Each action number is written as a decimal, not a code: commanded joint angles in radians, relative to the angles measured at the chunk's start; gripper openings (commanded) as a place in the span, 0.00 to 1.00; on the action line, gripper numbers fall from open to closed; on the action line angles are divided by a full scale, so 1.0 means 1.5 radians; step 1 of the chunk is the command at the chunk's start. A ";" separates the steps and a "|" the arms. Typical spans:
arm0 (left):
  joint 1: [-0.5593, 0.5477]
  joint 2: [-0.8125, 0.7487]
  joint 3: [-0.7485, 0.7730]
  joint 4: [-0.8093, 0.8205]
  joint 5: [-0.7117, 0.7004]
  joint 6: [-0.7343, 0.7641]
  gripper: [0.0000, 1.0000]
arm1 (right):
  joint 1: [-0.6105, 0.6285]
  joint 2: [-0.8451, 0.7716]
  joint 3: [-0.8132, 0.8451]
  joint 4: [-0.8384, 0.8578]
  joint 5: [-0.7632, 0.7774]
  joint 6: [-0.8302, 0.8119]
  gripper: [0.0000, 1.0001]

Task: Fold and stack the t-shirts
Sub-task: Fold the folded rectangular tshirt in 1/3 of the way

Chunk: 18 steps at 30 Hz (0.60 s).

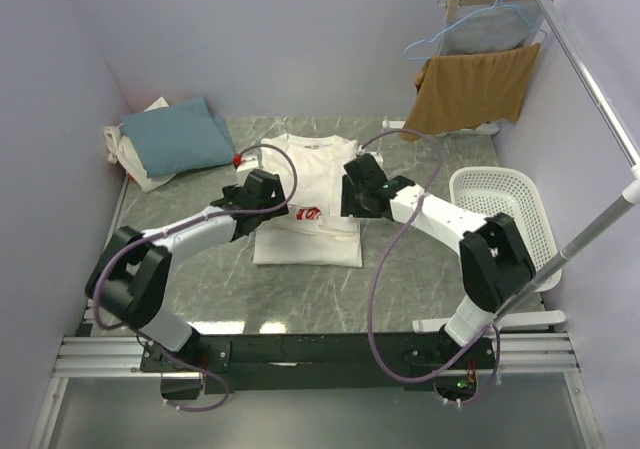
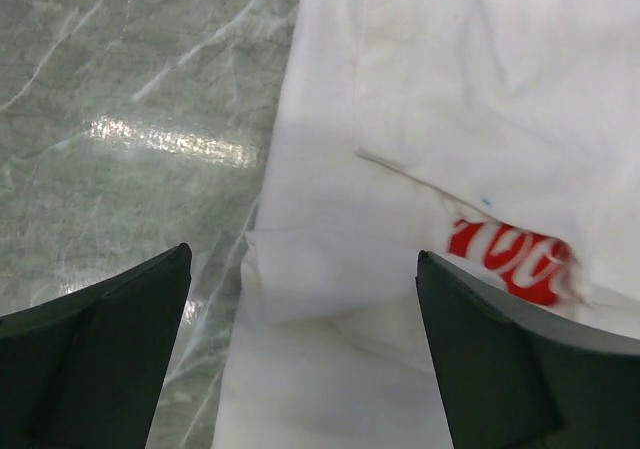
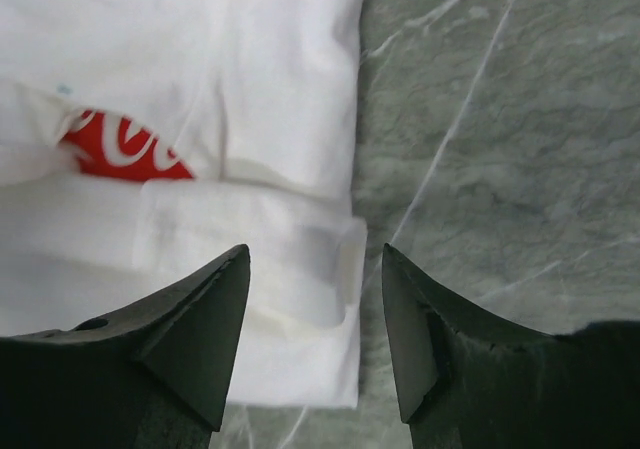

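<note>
The white t-shirt (image 1: 305,244) lies partly folded in the middle of the table, its red print (image 1: 309,212) peeking out from under a folded flap. My left gripper (image 1: 270,205) hovers over the shirt's left edge (image 2: 320,219), jaws wide open and empty, with the red print (image 2: 510,259) to its right. My right gripper (image 1: 352,193) is over the shirt's right edge (image 3: 300,269), open with nothing between its fingers. The teal-blue t-shirt (image 1: 177,134) rests folded on an off-white t-shirt (image 1: 133,167) at the back left.
A white plastic basket (image 1: 497,205) stands at the right. At the back right, a tan-brown cloth (image 1: 478,89) hangs over a rack beside a grey garment on a blue hanger (image 1: 482,31). A metal pole (image 1: 590,89) runs along the right side.
</note>
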 commanded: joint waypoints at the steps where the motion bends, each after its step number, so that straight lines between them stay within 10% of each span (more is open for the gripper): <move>1: 0.000 -0.112 -0.008 -0.002 0.085 0.020 1.00 | 0.017 -0.070 -0.029 0.008 -0.073 0.020 0.62; 18: -0.001 -0.078 -0.093 0.083 0.280 -0.033 0.99 | 0.082 0.004 -0.066 0.042 -0.127 0.058 0.63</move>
